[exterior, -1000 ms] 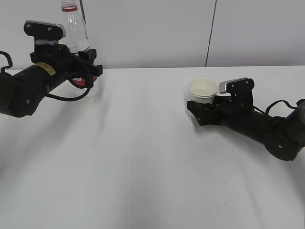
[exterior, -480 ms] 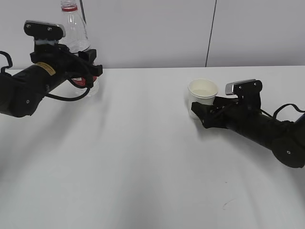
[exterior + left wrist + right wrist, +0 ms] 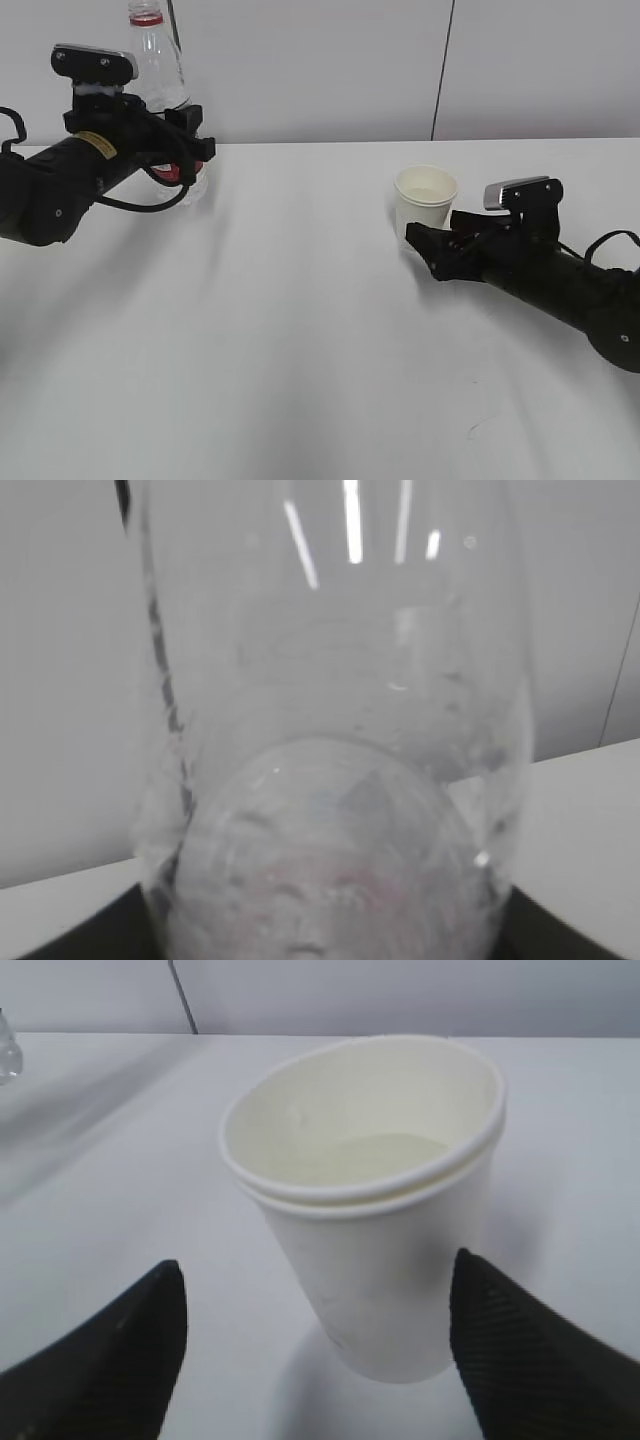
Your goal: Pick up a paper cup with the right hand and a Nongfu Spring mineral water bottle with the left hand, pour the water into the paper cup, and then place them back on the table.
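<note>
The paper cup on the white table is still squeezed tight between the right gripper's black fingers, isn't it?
Not squeezed. The right wrist view shows the paper cup standing free on the table, the right gripper open, a finger clear on either side.

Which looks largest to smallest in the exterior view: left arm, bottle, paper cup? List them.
1. Left arm, though it sits nearer the camera.
2. Bottle, its lower part hidden by the gripper.
3. Paper cup.

bottle (image 3: 160, 70) top cut off by frame edge, label mostly hidden behind left end effector (image 3: 185, 150)
</note>
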`<action>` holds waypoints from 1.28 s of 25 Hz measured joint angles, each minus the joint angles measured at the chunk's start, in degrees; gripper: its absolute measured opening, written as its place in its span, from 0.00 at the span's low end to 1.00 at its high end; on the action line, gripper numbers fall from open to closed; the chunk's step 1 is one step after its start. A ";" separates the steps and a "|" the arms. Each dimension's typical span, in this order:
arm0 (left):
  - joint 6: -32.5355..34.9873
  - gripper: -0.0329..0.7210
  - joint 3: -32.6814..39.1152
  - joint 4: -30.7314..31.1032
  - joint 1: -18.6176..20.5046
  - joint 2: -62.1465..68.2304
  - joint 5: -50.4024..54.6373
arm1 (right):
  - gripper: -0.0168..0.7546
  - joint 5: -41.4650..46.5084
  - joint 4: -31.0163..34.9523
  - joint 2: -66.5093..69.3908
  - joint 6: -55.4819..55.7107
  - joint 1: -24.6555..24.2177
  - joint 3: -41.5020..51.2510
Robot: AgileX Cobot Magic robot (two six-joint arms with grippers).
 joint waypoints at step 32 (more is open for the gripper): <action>-0.05 0.76 0.00 -5.48 -1.98 6.07 -0.74 | 0.78 -0.26 -0.22 -15.18 -1.49 0.00 8.18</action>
